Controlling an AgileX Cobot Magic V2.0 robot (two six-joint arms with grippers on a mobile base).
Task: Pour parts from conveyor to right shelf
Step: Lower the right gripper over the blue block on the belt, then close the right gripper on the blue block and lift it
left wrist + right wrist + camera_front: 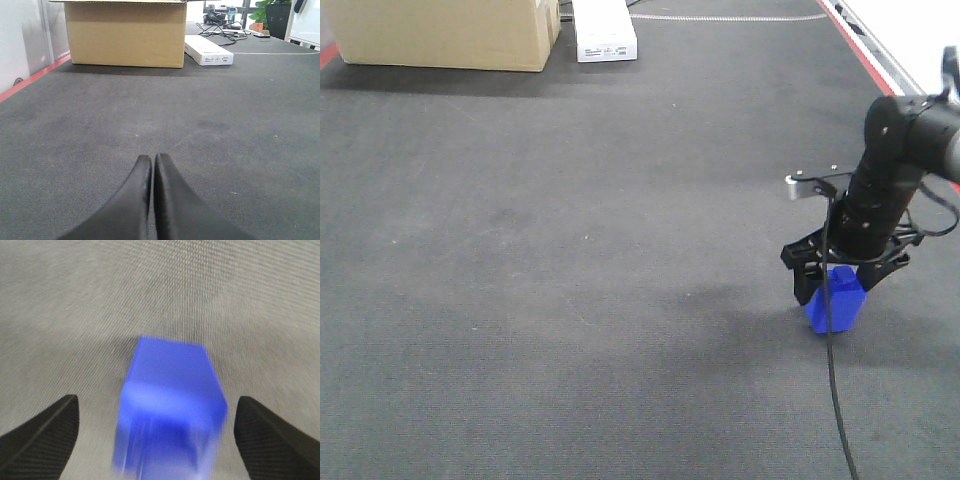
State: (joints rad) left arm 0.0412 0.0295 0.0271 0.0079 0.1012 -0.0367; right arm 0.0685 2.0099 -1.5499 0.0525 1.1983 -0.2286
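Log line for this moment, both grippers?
left gripper: shut, empty | right gripper: open, straddling blue cube | blue cube: on conveyor

The blue cube (170, 410) looks smeary in the right wrist view, and its bottom runs off the picture. From the front, the right pincer (837, 287) straddles the cube's top. The cardboard box (445, 35) and the white box (603, 30) are cut off at the top edge. The right arm (910, 130) runs off the side.
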